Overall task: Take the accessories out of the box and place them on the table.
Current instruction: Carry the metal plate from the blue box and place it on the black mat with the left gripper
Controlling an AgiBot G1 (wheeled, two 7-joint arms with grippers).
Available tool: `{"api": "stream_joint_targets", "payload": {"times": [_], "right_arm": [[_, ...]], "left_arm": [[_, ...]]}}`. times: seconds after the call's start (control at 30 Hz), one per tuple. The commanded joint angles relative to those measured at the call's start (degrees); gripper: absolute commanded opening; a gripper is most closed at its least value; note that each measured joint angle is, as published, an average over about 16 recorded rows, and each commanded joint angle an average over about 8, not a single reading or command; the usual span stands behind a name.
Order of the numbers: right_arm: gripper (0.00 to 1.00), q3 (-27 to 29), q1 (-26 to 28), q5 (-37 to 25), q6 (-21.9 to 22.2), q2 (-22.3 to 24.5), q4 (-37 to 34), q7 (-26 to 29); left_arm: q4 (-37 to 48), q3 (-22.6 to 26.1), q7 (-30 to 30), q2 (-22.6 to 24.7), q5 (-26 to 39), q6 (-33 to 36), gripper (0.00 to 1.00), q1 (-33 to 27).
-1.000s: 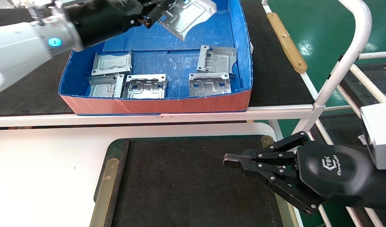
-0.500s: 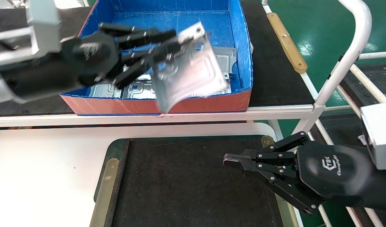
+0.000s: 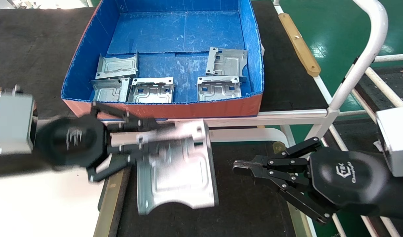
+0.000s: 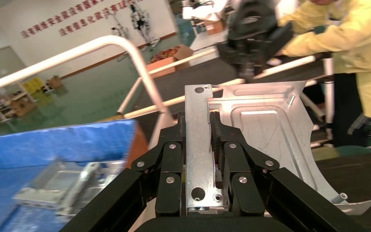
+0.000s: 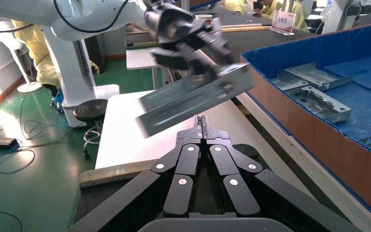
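The left claw (image 3: 162, 138) is clenched on one edge of a shiny silver-grey metal plate (image 3: 176, 171) with bumps and holes. The plate hangs in the air, tilted, just above the dark soft mat (image 3: 247, 204) set into the white desk (image 3: 50, 197). In the left wrist view the two black fingers (image 4: 222, 145) pinch the plate's folded edge from both sides.

The step now seems to be passing this plate to the right claw. To do it well, the left claw should bring the plate between the right claw's fingers, wait until they grip it, and only then let go. If it lets go too early, the plate could bang, flip or slide. Later it should land with room left beside it, because more plates need a spot too. But first it should go to the right claw (image 3: 236, 169), which waits pressed together and empty near the right side of the mat.

Now count. One plate is in the left claw. Five more plates lie in the big flat box (image 3: 254, 65), blue inside and orange-red outside: three at the left (image 3: 117, 65) and two at the right (image 3: 227, 62). That makes six. No plate rests on the desk yet.
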Motion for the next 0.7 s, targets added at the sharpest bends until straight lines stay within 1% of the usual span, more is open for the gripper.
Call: {"api": "stream_joint_targets", "payload": {"times": [0.03,0.1,0.13,0.23,0.37,0.7], "right_arm": [[0.67,0.00,0.00,0.00,0.00,0.00,0.00,0.00],[0.92,0.00,0.00,0.00,0.00,0.00,0.00,0.00],[1.00,0.00,0.00,0.00,0.00,0.00,0.00,0.00],[1.00,0.00,0.00,0.00,0.00,0.00,0.00,0.00],[1.00,0.00,0.00,0.00,0.00,0.00,0.00,0.00],[1.00,-0.01,0.00,0.00,0.00,0.00,0.00,0.00]], "left_arm": [[-2.16,1.67,0.66,-1.75,-2.04,-0.06,0.00,1.62],[-2.72,3.15,2.56,-2.23,-2.92,-0.15,0.00,2.44],[-2.81,3.88,3.76,-2.33,-3.19,-0.19,0.00,2.81],[-2.22,5.99,8.22,-1.95,-3.38,-0.37,0.00,3.72],[0.51,8.37,14.11,0.07,-2.99,-0.68,0.00,4.50],[11.34,11.46,25.93,8.89,-2.40,-1.74,0.00,5.67]]}}
